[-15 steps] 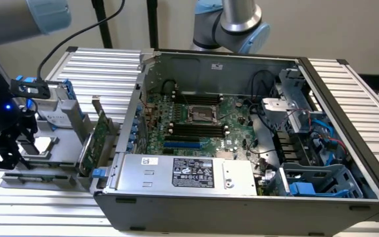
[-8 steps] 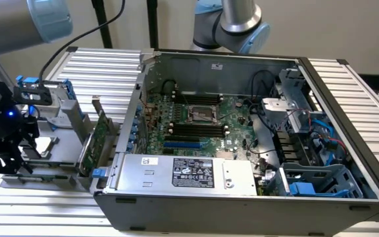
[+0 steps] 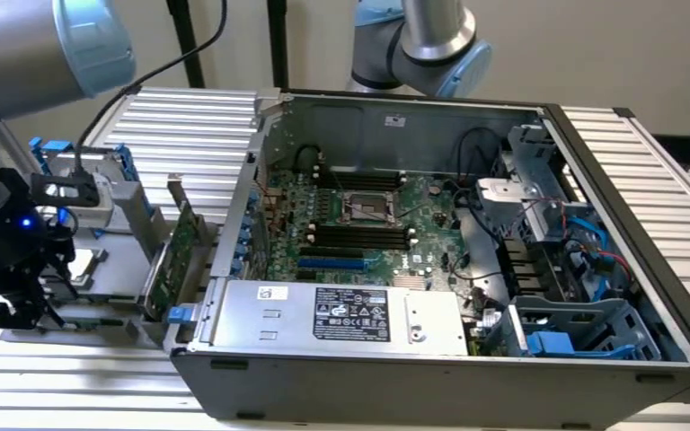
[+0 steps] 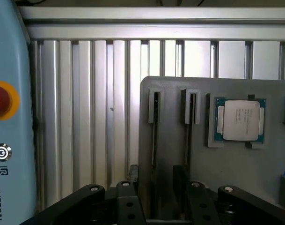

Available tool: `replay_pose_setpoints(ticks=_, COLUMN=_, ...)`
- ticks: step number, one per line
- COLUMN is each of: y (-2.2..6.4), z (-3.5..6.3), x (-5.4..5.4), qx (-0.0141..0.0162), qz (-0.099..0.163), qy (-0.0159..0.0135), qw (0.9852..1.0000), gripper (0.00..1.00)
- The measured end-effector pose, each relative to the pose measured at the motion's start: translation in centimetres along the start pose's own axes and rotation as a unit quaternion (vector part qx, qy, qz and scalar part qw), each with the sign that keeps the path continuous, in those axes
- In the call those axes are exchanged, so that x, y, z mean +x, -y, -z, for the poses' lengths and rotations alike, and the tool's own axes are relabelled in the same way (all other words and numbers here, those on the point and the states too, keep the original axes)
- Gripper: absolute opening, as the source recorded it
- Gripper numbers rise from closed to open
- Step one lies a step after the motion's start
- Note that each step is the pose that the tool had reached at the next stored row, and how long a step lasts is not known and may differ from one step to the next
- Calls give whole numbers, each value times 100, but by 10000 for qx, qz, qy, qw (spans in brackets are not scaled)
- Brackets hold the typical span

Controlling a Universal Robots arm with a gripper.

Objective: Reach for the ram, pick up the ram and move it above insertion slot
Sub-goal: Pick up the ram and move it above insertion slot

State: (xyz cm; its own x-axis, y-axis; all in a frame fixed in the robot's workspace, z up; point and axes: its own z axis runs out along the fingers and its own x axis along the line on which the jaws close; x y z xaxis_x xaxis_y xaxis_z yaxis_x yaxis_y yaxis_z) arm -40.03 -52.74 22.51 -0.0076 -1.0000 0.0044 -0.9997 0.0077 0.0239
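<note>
Wrist view: your gripper spread, empty, over grey tray. Ram on edge in slot just ahead, in line between fingers. Reach step, likely; grasp needs your fingers square astride its thin edge.

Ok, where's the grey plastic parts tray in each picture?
Exterior view: grey plastic parts tray at the exterior view's left edge, beside the open computer case.
Wrist view: the tray below the tool, holding a square processor chip.
Shared landmark: ribbed aluminium table beneath it.
</note>
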Motion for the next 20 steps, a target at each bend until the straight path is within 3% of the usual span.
replay_pose_setpoints(ticks=13, y=10, z=-236, x=3, qx=1, qz=0, qy=0, qw=10000, gripper=42)
replay_pose_setpoints(ticks=20, y=10, z=-306, x=-30, qx=1, qz=0, qy=0, qw=10000, gripper=42)
